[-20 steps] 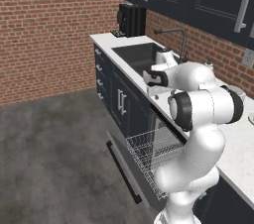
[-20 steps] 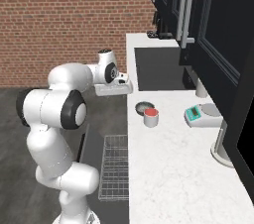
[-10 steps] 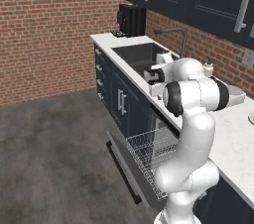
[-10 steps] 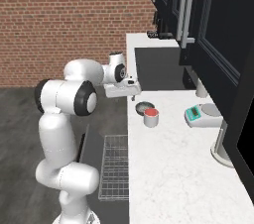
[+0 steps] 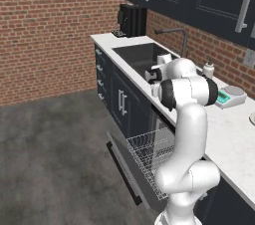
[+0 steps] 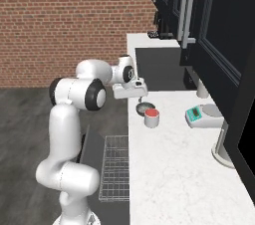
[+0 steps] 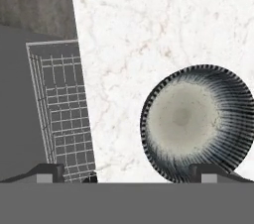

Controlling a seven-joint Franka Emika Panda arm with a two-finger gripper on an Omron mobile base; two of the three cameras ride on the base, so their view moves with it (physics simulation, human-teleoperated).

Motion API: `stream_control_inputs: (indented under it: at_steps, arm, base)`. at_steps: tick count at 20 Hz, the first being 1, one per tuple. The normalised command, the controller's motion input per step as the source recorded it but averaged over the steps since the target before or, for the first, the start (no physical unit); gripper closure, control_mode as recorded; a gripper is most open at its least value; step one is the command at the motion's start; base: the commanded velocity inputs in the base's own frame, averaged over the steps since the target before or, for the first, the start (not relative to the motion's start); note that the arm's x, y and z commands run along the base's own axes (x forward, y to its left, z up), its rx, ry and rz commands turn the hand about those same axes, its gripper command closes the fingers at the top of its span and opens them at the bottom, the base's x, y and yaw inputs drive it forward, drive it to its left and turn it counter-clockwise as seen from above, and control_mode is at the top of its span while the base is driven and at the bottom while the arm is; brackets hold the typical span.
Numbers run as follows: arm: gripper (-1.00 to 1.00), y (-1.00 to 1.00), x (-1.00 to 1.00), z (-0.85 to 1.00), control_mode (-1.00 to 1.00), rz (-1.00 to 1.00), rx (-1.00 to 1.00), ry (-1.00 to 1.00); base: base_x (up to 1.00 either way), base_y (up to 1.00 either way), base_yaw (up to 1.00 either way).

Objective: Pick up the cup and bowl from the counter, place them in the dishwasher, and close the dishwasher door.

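The dark grey speckled bowl [image 6: 144, 107] rests on the white marble counter [image 6: 174, 169] near its front edge, and the white cup [image 6: 151, 118] with its red inside stands just beside it. My gripper [image 6: 140, 98] hangs a little above the bowl, on its sink side, pointing down. Seen from the hand, the bowl [image 7: 198, 124] lies at the lower right and the gripper [image 7: 130, 176] is open, its fingertips [image 7: 47, 172] spread wide with nothing between them. The dishwasher door [image 6: 92, 144] is folded down and the wire rack [image 6: 115, 167] is pulled out below the counter edge.
A teal-faced scale [image 6: 199, 115] sits further back on the counter, with the dark sink basin [image 6: 159, 67] beyond the bowl. In the left base view the rack [image 5: 149, 154] and the lowered door [image 5: 124, 169] jut into the floor space, and a coffee machine [image 5: 130, 20] stands at the counter's far end.
The hand has swung from beside the counter edge inward and lower, ending over the bowl. Bowl and cup have not moved.
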Motion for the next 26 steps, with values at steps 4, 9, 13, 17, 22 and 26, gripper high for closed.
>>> stream_control_inputs:
  at_steps: [4, 9, 13, 17, 22, 26]
  arm:
    - [-1.0, -0.2, 0.22, -0.23, -1.0, 0.0, 0.0, 0.0]
    - [-1.0, -0.21, -0.01, -0.11, -1.0, 0.0, 0.0, 0.0]
    - [-1.0, -0.05, -0.12, -0.16, -1.0, 0.0, 0.0, 0.0]
    - [-1.0, 0.0, -0.01, -0.33, -1.0, 0.0, 0.0, 0.0]
    - [-1.0, 0.0, 0.0, -0.25, -1.0, 0.0, 0.0, 0.0]
    - [-1.0, 0.0, 0.0, -0.16, -1.0, 0.0, 0.0, 0.01]
  base:
    - [0.0, 0.0, 0.0]
    - [0.0, 0.0, 0.0]
    - [0.0, 0.0, 0.0]
    - [0.0, 0.0, 0.0]
    - [0.0, 0.0, 0.0]
    - [0.0, 0.0, 0.0]
